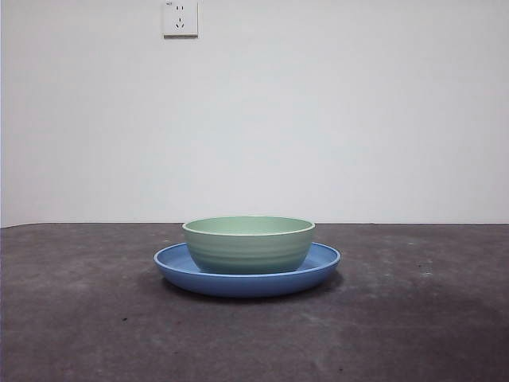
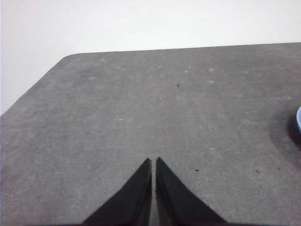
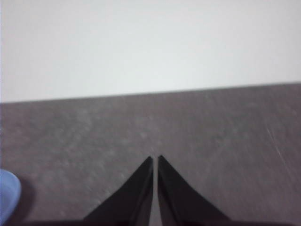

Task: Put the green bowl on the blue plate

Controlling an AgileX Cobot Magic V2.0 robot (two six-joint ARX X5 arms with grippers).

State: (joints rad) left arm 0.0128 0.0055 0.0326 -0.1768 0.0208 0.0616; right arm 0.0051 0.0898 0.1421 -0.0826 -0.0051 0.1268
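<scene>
The green bowl (image 1: 249, 244) stands upright inside the blue plate (image 1: 322, 264) in the middle of the dark table in the front view. Neither arm shows in the front view. My left gripper (image 2: 154, 160) is shut and empty above bare table, with a sliver of the blue plate (image 2: 299, 120) at the picture's edge. My right gripper (image 3: 155, 158) is shut and empty above bare table, with a bit of the blue plate (image 3: 8, 195) at its picture's edge. The bowl is out of both wrist views.
The dark grey table (image 1: 87, 318) runs back to a white wall with a power socket (image 1: 180, 18). The left wrist view shows the table's rounded corner (image 2: 66, 59).
</scene>
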